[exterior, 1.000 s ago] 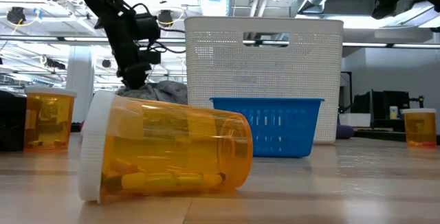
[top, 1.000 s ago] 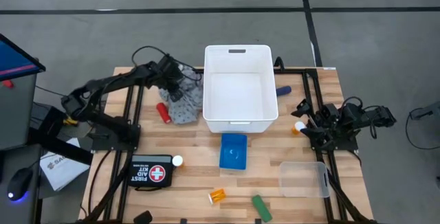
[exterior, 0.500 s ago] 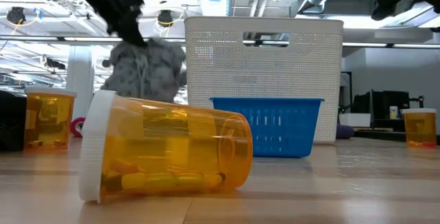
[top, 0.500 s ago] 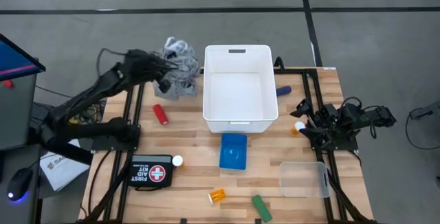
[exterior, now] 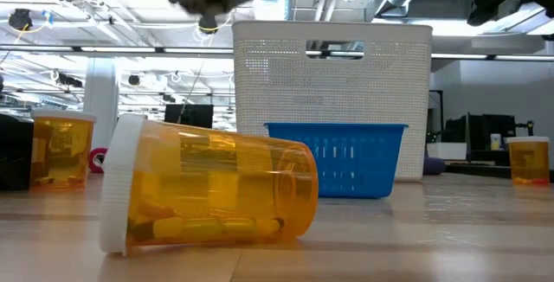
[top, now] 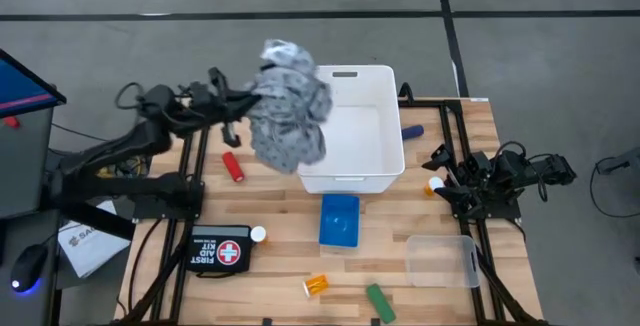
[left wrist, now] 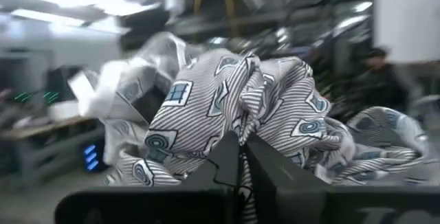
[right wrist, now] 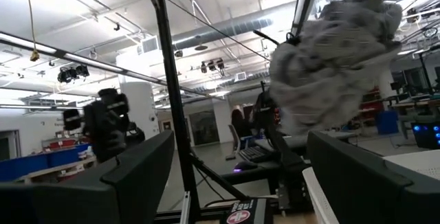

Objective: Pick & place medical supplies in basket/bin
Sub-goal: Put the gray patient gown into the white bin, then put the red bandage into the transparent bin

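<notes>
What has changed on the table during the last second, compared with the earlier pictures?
The left tool, shut on the grey patterned cloth, lifted it off the wooden table beside the red stick-like piece and swung it toward the white plastic basket; it now hangs over the basket's left rim. The right tool and everything else stayed put.

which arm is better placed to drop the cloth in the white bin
Left. Its claw is shut on the grey cloth, held up over the white bin's left edge. The right claw waits beside the bin, open.

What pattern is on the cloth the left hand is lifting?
The cloth has thin grey-and-white stripes with blue square and circle motifs, clearest in the left wrist view.
</notes>
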`<action>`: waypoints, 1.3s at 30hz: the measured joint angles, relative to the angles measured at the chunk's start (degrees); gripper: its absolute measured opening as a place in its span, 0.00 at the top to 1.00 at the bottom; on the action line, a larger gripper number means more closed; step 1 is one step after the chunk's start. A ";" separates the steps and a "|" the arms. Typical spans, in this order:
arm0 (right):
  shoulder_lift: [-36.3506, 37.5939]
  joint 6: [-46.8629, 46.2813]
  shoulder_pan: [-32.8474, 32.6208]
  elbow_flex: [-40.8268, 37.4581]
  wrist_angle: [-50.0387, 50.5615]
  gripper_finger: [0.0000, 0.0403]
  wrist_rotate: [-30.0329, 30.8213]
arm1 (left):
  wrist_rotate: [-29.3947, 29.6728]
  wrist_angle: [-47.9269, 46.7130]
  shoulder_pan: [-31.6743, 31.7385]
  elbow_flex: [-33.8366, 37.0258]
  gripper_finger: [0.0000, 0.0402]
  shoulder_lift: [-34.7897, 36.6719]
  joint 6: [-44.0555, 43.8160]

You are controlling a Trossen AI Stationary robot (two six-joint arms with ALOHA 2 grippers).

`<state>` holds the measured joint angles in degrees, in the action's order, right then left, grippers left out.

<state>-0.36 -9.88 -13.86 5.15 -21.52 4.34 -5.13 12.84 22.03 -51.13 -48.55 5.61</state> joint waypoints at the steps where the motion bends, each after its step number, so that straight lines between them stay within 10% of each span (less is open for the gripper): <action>1: 0.00 0.03 0.01 0.00 0.00 0.18 0.00 | 0.00 3.50 -1.28 0.00 1.00 -2.17 0.34; 8: 0.00 0.46 -0.01 -0.02 0.00 0.18 0.00 | 1.25 19.05 -3.22 -6.53 1.00 -21.13 1.47; 18: 0.00 1.30 -0.01 -0.02 0.02 0.18 -1.79 | 10.72 8.71 -2.19 -22.78 0.91 -40.02 1.79; 31: 0.00 1.91 -0.05 -0.02 0.81 0.18 -2.89 | 11.17 -10.37 -3.92 -23.91 0.48 -29.30 5.11; 39: 0.00 1.76 -0.05 -0.02 3.19 0.18 -3.46 | 16.87 -38.88 -9.09 -23.85 0.41 -17.89 4.57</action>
<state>-0.36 -8.11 -13.91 5.13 -18.32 0.88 11.73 -26.04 12.94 -74.99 -66.44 10.17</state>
